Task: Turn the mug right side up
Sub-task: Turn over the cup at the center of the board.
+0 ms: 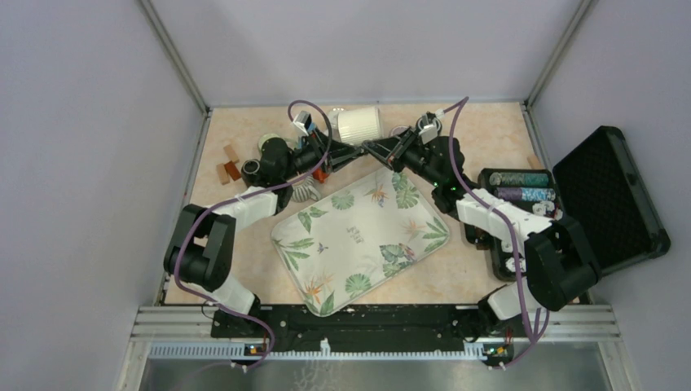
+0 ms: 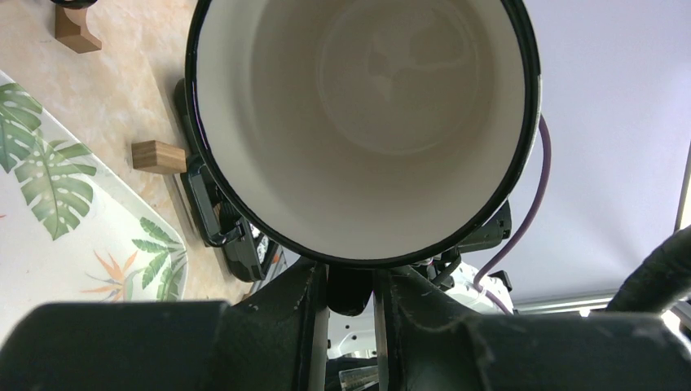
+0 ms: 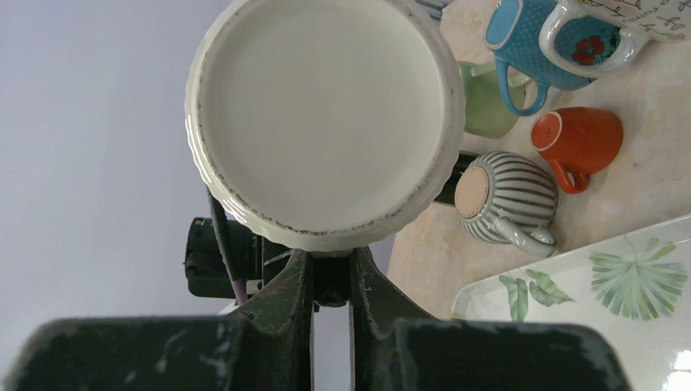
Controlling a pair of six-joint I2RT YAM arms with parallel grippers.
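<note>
Standing at the arm bases: a leaf-print tray (image 1: pixel 358 236) lies on the surface (image 1: pixel 489 130), an open black case (image 1: pixel 615 195) to its right, grey walls around. Both arms reach far and inward. The left gripper (image 1: pixel 352 151) and right gripper (image 1: pixel 371 147) meet, each narrowed onto a dark part of the white mug (image 1: pixel 358 125), which is turned sideways by the far wall, mouth leftward. The pinched part is indistinct.

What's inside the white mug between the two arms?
Nothing: the left wrist view looks straight into the white mug and shows a bare interior down to the bottom. Only the top of the rim falls outside the frame.
</note>
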